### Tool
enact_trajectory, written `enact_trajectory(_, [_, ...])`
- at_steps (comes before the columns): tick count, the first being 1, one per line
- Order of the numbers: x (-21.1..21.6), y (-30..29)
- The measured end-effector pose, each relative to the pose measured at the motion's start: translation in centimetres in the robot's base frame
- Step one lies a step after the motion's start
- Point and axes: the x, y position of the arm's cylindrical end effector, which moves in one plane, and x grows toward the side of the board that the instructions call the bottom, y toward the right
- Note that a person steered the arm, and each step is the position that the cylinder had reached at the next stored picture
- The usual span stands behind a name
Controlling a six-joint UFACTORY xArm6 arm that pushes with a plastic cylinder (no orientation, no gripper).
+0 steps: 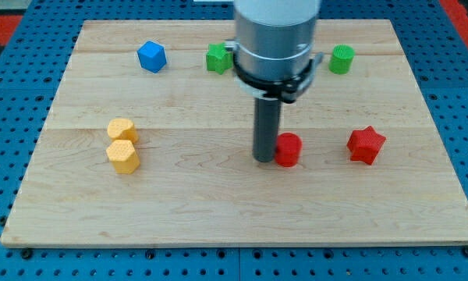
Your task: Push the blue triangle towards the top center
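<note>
The only blue block (151,56) sits near the view's top left on the wooden board (218,203); its shape reads as a chunky faceted block, and I cannot make out a triangle. My tip (264,159) rests on the board at centre right, touching or almost touching the left side of a red round block (288,149). The tip is far to the right of and below the blue block. The arm's grey body hides part of the board's top centre.
A green block (218,58) is at top centre, partly behind the arm. A green cylinder (342,59) is at top right. A red star block (366,144) is at right. Two yellow blocks (122,129) (124,156) touch at left.
</note>
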Motion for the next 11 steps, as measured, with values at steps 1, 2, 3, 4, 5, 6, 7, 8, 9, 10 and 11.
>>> enact_trajectory(1, [0.0, 2.1])
enact_trajectory(2, [-0.3, 2.1])
enact_trajectory(3, [-6.1, 1.1])
enact_trajectory(4, [-13.0, 1.0])
enact_trajectory(5, [-14.0, 1.0])
enact_trajectory(6, [-14.2, 1.2])
enact_trajectory(7, [-16.0, 2.5])
enact_trajectory(8, [-17.6, 3.3])
enact_trajectory(9, [-18.4, 3.7])
enact_trajectory(10, [-19.1, 4.2])
enact_trajectory(11, [-19.9, 4.8])
